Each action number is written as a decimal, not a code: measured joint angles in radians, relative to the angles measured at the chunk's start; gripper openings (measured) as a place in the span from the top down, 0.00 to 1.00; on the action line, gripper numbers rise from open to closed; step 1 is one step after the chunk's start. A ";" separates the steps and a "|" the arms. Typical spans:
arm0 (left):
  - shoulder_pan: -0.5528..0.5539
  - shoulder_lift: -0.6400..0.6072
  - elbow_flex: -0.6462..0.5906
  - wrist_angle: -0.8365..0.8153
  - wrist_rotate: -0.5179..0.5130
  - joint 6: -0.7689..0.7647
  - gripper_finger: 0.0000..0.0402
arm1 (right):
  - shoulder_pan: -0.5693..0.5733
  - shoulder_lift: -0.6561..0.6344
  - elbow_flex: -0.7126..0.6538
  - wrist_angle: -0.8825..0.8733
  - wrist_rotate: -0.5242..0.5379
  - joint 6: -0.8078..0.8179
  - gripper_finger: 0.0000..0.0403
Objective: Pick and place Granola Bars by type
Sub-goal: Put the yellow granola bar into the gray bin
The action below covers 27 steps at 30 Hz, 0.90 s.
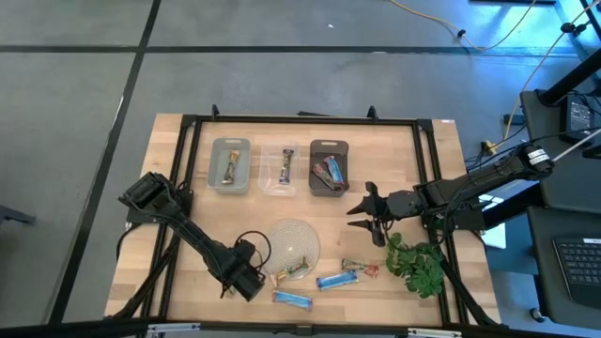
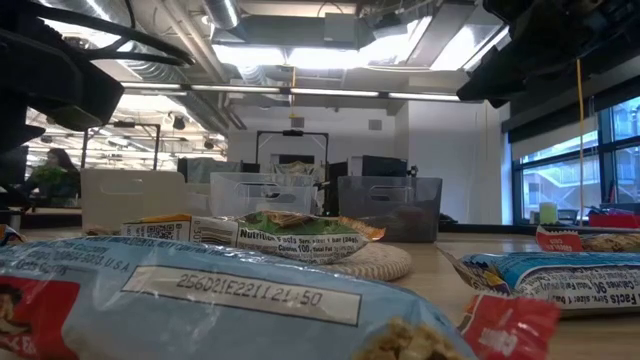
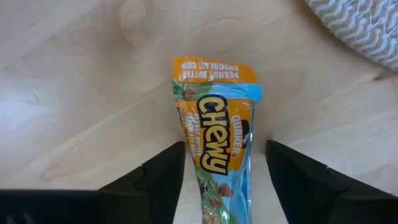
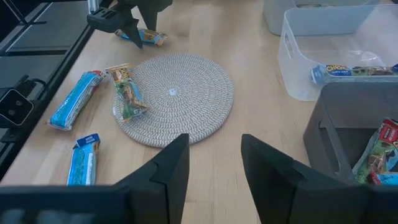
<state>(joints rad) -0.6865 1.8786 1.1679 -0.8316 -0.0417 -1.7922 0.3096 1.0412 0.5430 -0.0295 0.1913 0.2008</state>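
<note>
Nearest the front counter [image 1: 188,282] edge: blue bar [image 1: 292,299], loose, flat. Just behind it, left claw [image 1: 252,280] down low over a chewy bar [image 3: 217,143], fingers [image 3: 155,180] spread open either side of the wrapper, not yet touching it, nothing gripped. Same row, further right: second blue bar [image 1: 337,279], then a green-red bar [image 1: 360,268]. Gold-tan bar [image 1: 297,270] lying half on the edge of the woven mat [image 1: 293,242], half off. Plant [image 1: 418,266] at the right, not part of the job. Mid counter: right claw [image 1: 368,217] hanging open and empty between mat and bins, waiting. Far side: three bins in a row, light grey bin [image 1: 230,166] with a gold-tan bar inside, clear bin [image 1: 278,171] with one bar, dark bin [image 1: 330,168] with a green-red bar and a blue bar. Sorting judged partly done, several bars left on the counter. Handling guess: bars light, thin, foil wrapper slick and crinkly, contents soft enough to bend or crush. Best pinched across the narrow width near the middle, fingers flat on the counter each side, gentle squeeze; crimped ends likely to slip or tear.
</note>
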 joint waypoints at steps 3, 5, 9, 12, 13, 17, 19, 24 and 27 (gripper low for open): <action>0.000 0.000 0.000 -0.001 0.009 -0.001 0.53 | 0.000 0.000 0.000 0.000 0.000 0.000 0.63; 0.000 0.000 0.000 -0.001 0.010 -0.001 0.58 | 0.000 0.000 0.000 0.000 0.000 0.000 0.63; 0.000 0.000 0.000 -0.001 -0.001 -0.001 0.66 | 0.000 0.000 0.000 0.000 0.000 0.000 0.63; 0.000 0.000 -0.001 -0.002 -0.028 -0.001 0.70 | 0.000 0.000 0.000 0.000 0.000 0.000 0.63; 0.000 0.000 -0.001 -0.002 -0.036 -0.001 0.71 | 0.000 0.000 0.000 0.000 0.000 0.000 0.63; 0.001 -0.001 -0.001 -0.002 -0.044 -0.001 0.76 | 0.000 0.000 0.000 0.000 0.000 0.000 0.63; 0.001 -0.001 -0.001 -0.002 -0.045 -0.001 0.77 | 0.000 0.000 0.000 0.000 0.000 0.000 0.63; 0.001 -0.002 0.001 -0.005 -0.046 -0.004 0.79 | 0.000 0.000 0.000 0.000 0.000 0.000 0.63; 0.004 -0.003 0.018 -0.005 -0.046 -0.004 0.79 | 0.000 0.000 0.000 0.000 0.000 0.000 0.63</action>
<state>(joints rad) -0.6822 1.8761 1.1863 -0.8369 -0.0875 -1.7964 0.3096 1.0412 0.5434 -0.0292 0.1913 0.2008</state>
